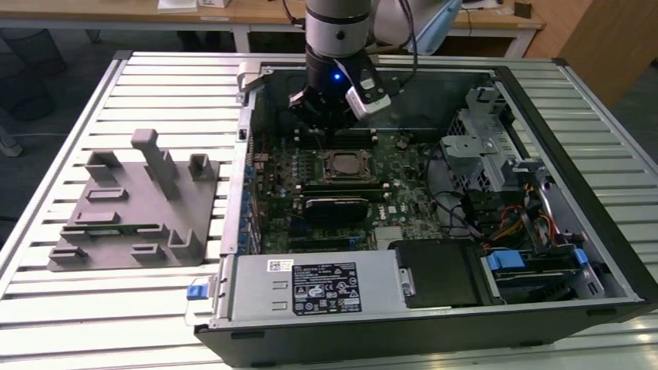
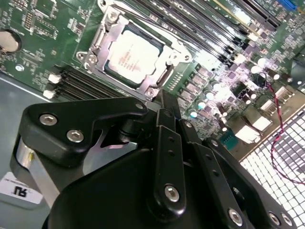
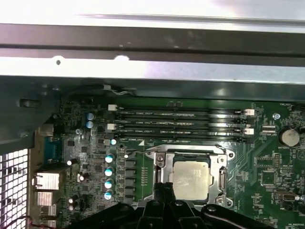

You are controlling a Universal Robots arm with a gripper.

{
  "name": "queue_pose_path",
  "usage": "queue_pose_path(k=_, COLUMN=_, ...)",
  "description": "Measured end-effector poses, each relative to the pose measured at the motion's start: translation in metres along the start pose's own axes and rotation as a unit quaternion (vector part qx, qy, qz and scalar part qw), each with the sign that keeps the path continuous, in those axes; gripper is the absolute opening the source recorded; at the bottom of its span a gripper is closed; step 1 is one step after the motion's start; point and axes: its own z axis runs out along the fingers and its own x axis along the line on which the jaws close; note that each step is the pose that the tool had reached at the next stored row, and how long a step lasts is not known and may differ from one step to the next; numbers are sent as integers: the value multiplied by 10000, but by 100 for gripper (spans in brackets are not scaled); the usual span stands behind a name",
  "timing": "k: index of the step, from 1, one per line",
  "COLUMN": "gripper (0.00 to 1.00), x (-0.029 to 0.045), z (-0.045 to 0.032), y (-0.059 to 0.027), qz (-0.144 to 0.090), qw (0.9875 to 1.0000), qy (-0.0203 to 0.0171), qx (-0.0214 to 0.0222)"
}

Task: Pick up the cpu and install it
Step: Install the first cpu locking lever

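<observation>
Hovering inside the open black computer case (image 1: 606, 262), our black gripper (image 2: 167, 112) has its fingers pressed together, grasping nothing. The small square silvery-topped cpu (image 2: 134, 53) already lies in the metal-framed socket (image 3: 220, 164) on the green motherboard (image 3: 267, 176). We judge a crooked seating could bend contacts, and any downward drift could strike the chip.

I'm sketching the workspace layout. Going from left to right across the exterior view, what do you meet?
Grey plastic fixture on the slatted table → cpu in its socket on the motherboard, just in front of the hand → metal drive cage → blue clip.
</observation>
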Motion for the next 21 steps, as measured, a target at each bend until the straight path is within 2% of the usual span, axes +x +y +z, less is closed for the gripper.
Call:
queue_pose_path(k=14, gripper=11, x=216, z=4, y=29, qz=0, qw=10000, qy=0, qx=0)
queue_pose_path(k=18, gripper=11, x=287, z=5, y=70, qz=-1, qw=10000, qy=0, qx=0)
queue_pose_path(k=21, gripper=11, x=314, z=7, y=131, qz=0, qw=10000, qy=0, qx=0)
